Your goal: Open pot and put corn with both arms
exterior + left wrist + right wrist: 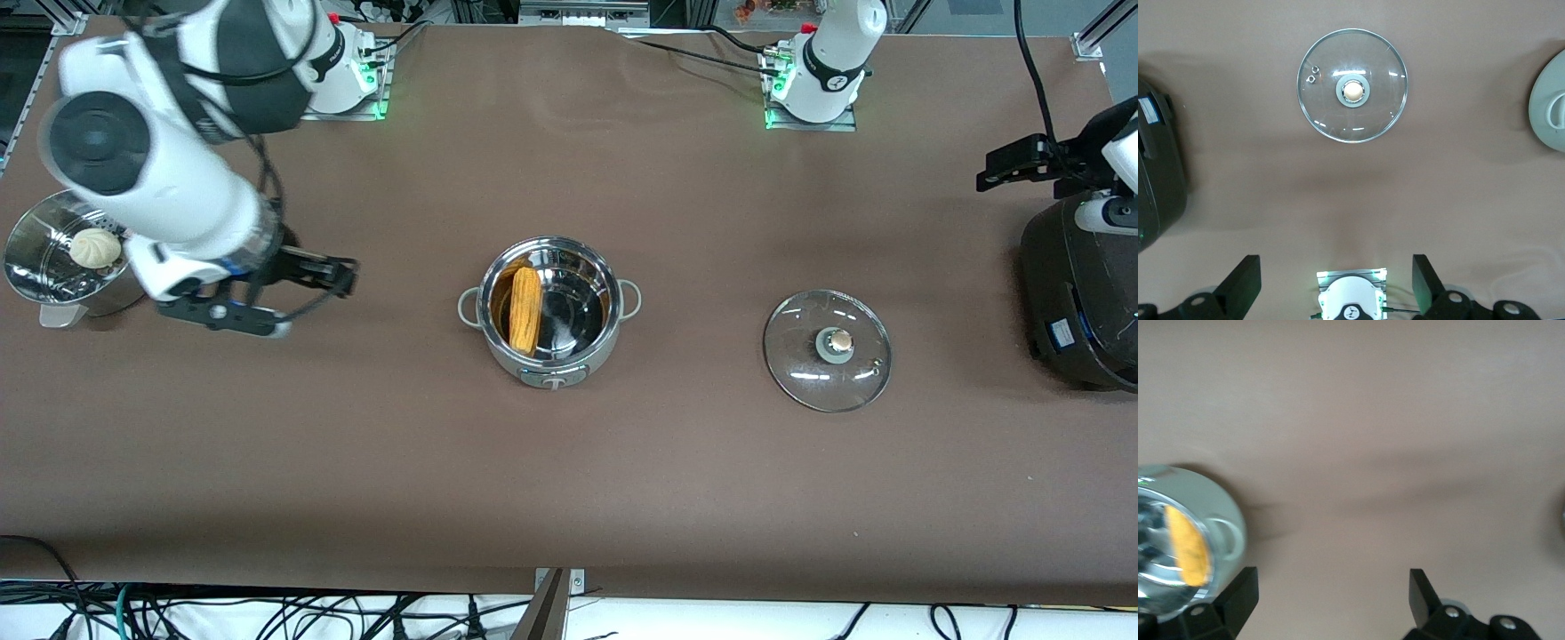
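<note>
Pot (549, 311): open, corn (525, 308) inside.
Lid (828, 350): on bench, pot's 3 o'clock.
Right tool (342, 276): spread, empty.
Left tool (1000, 166): spread, empty.
Left: nothing apparent.

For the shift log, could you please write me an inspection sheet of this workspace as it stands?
Surface: brown cloth-covered table, flat.
Job's things: round shiny steel pot open at mid-table; yellow-orange corn cob inside it; clear glass lid with tan knob flat on the table toward the left arm's end.
Clutter: perforated steel steamer basket holding a white bun at the right arm's end; large black cooker at the left arm's end.
Grippers: right tool open, empty, between basket and pot; left tool open, empty, above the table near the cooker.
Cables: black cables at the arm bases; a tangle below the table edge.
Surroundings: aluminium frame at the corners.
</note>
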Motion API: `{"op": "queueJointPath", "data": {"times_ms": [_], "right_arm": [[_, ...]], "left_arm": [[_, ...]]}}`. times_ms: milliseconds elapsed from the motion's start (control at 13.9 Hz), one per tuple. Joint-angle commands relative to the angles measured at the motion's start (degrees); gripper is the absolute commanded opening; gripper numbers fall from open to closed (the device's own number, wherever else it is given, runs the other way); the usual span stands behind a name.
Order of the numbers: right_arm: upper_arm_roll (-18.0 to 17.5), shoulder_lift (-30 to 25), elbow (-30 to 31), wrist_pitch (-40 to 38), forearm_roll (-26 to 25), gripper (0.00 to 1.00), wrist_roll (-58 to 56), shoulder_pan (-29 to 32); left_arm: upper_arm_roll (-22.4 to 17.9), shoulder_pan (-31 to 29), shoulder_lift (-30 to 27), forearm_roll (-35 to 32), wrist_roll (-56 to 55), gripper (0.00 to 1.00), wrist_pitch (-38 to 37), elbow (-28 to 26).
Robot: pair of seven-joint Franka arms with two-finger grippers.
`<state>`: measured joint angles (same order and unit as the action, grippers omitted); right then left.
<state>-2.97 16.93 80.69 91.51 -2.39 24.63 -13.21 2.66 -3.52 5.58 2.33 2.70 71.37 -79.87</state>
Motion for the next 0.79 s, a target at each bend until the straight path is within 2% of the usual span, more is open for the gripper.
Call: {"op": "queueJointPath", "data": {"times_ms": [0, 215, 359, 502, 718], "right_arm": [[3.1, -8.1, 11.0, 2.5, 2.8, 1.0, -12.5, 4.5], [3.1, -13.7, 17.3, 5.3, 3.3, 1.0, -21.9, 12.0], [3.6, -18.1, 22.1, 9.6, 3.2, 1.0, -22.7, 13.0], [5.1, -18.0, 22.1, 10.0, 3.2, 1.0, -23.1, 12.9], [5.4, -17.2, 21.4, 10.3, 3.2, 1.0, -23.0, 11.9]], "left_arm": [[0.9, 0.6, -1.7, 0.1, -2.7, 1.0, -0.6, -1.2], [1.0, 1.4, -0.9, 0.0, -2.7, 1.0, 0.0, -1.3], [1.1, 1.4, -0.6, 0.0, -2.7, 1.0, 0.2, -0.8], [1.2, 1.6, -0.5, 0.1, -2.6, 1.0, 0.3, -0.5], [1.2, 1.3, -0.5, 0.2, -2.6, 1.0, 0.3, -0.4]]}}
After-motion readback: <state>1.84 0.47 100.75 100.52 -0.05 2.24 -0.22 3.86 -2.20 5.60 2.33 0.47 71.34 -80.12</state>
